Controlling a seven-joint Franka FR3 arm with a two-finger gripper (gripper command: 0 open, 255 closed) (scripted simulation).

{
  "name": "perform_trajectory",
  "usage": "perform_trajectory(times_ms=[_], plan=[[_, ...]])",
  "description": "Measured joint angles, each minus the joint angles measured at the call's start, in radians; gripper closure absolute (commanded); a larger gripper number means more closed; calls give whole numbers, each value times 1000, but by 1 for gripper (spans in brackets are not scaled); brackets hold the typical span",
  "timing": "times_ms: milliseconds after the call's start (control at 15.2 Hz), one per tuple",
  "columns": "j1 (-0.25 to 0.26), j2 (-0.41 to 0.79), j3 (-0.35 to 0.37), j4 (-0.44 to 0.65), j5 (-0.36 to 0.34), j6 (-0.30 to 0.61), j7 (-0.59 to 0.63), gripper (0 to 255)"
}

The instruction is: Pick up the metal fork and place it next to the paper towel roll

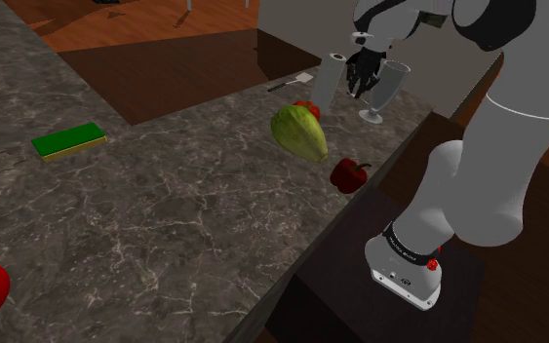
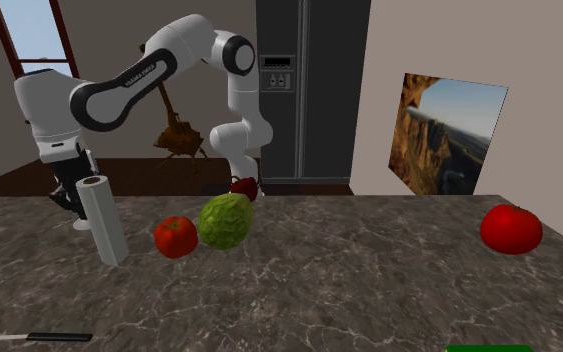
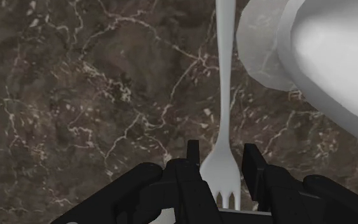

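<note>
White fork [image 3: 225,95], one only, lies on the dark veined counter [image 1: 165,214] with its tines between the gripper's [image 3: 222,149] fingers, which stand narrowly apart, one each side, clasping nothing. Just beside stand one paper towel roll [image 1: 334,78] and one stemmed glass [image 1: 383,93], near the counter's edge. Farther off: one green fruit [image 1: 298,132], one small tomato [image 2: 176,237], one red pepper [image 1: 349,175], one large tomato [image 2: 511,228], one green sponge [image 1: 68,141], with bare counter between.

Home kitchen: dark marble countertop [image 2: 369,270] is carrying a tomato [image 2: 175,236], paper towel roll [image 2: 104,222], stemmed glass [image 1: 380,90]; black dispenser fridge [image 2: 309,90] is standing behind, canyon picture [image 2: 444,135] hanging on the wall [image 2: 419,40].
</note>
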Motion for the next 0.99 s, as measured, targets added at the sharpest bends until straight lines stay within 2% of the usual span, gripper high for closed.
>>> perform_trajectory(times_ms=[660, 990], plan=[[-94, 101, 94, -60, 119, 100, -83, 255], [-116, 124, 119, -72, 148, 123, -103, 255]])
